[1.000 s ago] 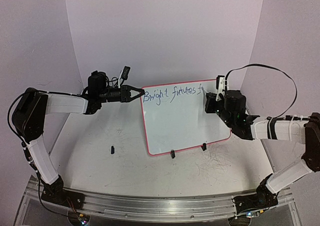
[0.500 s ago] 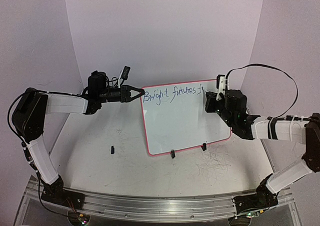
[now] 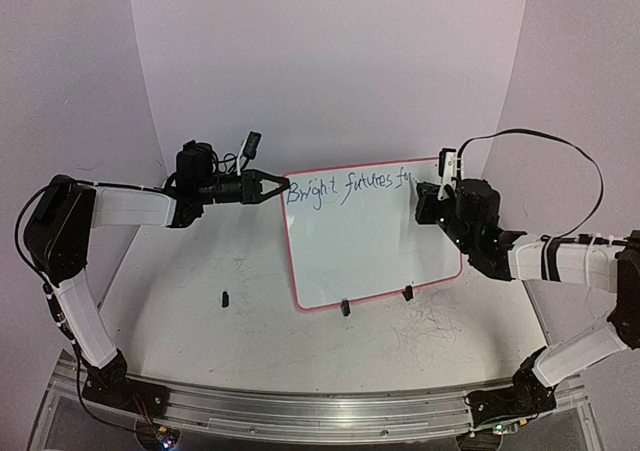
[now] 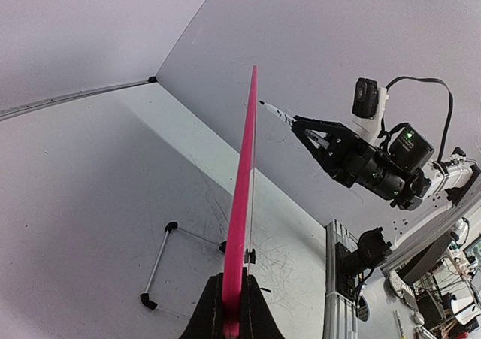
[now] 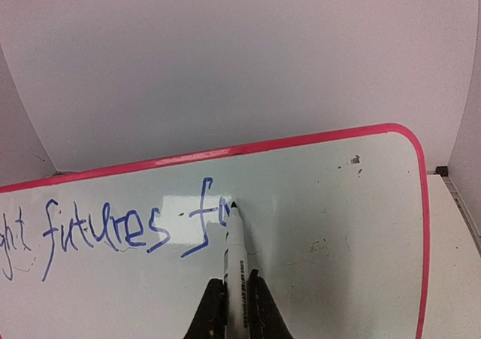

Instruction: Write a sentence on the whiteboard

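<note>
The sentence is being written in blue along the top of the whiteboard, reading "Bright futures f" with a further stroke just beside it. The whiteboard is being stood tilted on two black clip feet at the middle of the bench. Its pink left rim is being clamped by the closed left pincer. A marker is being gripped tightly by the right pincer, its tip being pressed to the board at the last stroke.
</note>
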{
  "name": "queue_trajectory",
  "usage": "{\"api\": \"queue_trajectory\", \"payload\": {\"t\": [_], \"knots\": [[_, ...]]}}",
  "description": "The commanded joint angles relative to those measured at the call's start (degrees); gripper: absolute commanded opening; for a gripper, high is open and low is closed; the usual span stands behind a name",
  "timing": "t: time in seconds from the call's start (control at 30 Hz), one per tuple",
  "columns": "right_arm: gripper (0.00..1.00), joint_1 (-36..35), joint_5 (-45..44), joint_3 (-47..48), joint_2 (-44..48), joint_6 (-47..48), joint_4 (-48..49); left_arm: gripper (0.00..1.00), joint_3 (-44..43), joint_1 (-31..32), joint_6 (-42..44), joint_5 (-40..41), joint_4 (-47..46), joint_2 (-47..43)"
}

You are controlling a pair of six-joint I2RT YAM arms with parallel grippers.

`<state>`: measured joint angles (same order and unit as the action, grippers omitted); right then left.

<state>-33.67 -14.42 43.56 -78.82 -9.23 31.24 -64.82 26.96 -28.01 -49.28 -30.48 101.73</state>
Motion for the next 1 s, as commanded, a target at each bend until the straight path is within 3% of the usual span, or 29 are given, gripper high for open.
{"api": "queue_trajectory", "payload": {"t": [0.0, 0.97], "knots": [[0.00, 0.27, -0.73, 3.05, -1.67, 0.84, 1.40, 0.00, -0.84, 2.75, 3.22, -2.51, 4.11, -0.22], [0.00, -0.21, -1.01, -1.71, 1.40, -0.87, -1.27, 0.00, -0.95, 2.76, 3.23, -2.56, 4.29, -0.22]]}}
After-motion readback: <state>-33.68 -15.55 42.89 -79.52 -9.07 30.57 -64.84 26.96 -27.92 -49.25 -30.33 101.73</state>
